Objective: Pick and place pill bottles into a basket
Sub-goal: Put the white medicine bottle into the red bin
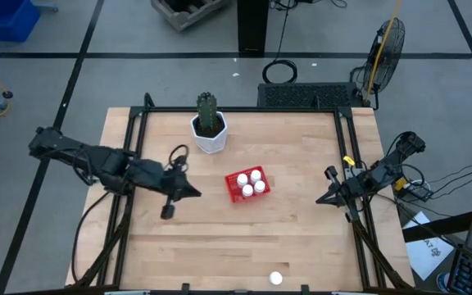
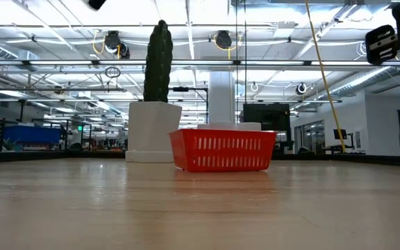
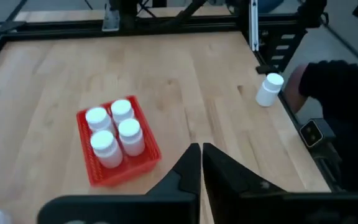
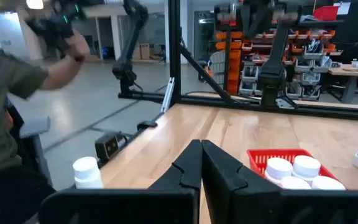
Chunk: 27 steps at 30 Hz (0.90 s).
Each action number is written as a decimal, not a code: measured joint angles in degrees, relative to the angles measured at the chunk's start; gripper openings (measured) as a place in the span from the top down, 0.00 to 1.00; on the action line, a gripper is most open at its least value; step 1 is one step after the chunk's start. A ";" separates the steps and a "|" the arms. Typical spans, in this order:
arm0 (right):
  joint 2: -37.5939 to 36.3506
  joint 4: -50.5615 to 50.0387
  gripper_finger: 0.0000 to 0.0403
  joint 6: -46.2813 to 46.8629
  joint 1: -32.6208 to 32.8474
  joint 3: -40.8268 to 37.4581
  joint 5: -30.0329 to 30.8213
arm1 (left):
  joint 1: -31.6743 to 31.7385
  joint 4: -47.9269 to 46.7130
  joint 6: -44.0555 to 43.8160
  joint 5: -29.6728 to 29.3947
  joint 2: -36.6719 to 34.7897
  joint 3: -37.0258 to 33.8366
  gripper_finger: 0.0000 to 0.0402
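Note:
The red mesh basket [image 1: 245, 185] stands near the middle of the table with several white pill bottles [image 1: 255, 181] upright inside it. It also shows in the left wrist view [image 3: 118, 149], the right wrist view [image 4: 284, 158] and the low view [image 2: 221, 149]. One more white pill bottle [image 1: 276, 279] stands alone at the table's near edge; it shows in both wrist views [image 3: 269, 89] [image 4: 87, 172]. My left gripper [image 1: 199, 192] is shut and empty, left of the basket. My right gripper [image 1: 318, 200] is shut and empty, at the table's right side.
A white faceted pot with a green cactus [image 1: 209, 124] stands behind the basket toward the far edge. A black frame [image 1: 244, 110] runs round the table. A person [image 4: 11, 93] stands at the table's near side, close to the lone bottle.

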 joint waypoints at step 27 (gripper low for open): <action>9.54 33.06 1.00 8.26 -0.35 -8.82 10.15 | -8.21 36.97 1.00 -3.79 -30.25 -46.20 0.91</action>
